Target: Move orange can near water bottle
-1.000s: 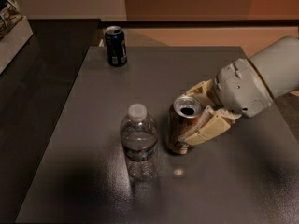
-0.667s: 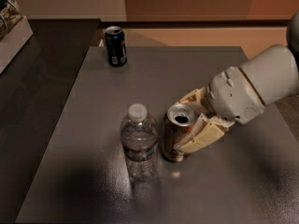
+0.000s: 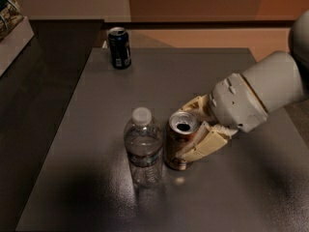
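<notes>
The orange can (image 3: pixel 177 140) stands upright on the grey table (image 3: pixel 96 95), its silver top open. It is right beside the water bottle (image 3: pixel 143 149), a clear ribbed bottle with a white cap, almost touching its right side. My gripper (image 3: pixel 199 129) reaches in from the right, and its cream fingers (image 3: pixel 206 145) are opening round the can's right side, one behind it and one in front.
A dark blue can (image 3: pixel 119 47) stands at the table's far left corner. A white box (image 3: pixel 12 28) sits on the dark counter at the far left. The table's right edge lies under my arm.
My gripper has carried the orange can to the left, from a small gap away to right beside the water bottle. The bottle and blue can have not moved.
</notes>
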### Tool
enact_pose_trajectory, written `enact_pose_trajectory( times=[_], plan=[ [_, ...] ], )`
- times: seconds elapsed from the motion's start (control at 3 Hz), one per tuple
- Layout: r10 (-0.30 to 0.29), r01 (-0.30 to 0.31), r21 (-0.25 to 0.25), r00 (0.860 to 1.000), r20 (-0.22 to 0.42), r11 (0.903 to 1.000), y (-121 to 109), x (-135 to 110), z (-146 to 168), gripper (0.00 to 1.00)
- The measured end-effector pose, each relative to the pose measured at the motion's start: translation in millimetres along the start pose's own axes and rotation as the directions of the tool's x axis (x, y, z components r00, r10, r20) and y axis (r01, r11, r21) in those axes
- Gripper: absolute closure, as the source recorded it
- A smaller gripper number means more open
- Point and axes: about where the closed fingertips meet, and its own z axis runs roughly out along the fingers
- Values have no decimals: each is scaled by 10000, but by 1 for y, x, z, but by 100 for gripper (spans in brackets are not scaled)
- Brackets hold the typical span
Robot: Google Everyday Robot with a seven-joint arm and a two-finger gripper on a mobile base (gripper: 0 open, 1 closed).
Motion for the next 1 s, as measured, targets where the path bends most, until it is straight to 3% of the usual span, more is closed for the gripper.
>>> enact_pose_trajectory(
  times=[0.33, 0.67, 1.0],
  plan=[
    [-35, 35, -10, 10000, -19, 10000, 0, -2, 1, 13],
    [-69, 69, -19, 10000, -37, 10000, 1, -3, 2, 0],
    [-70, 70, -20, 10000, -38, 10000, 1, -4, 2, 0]
  ],
)
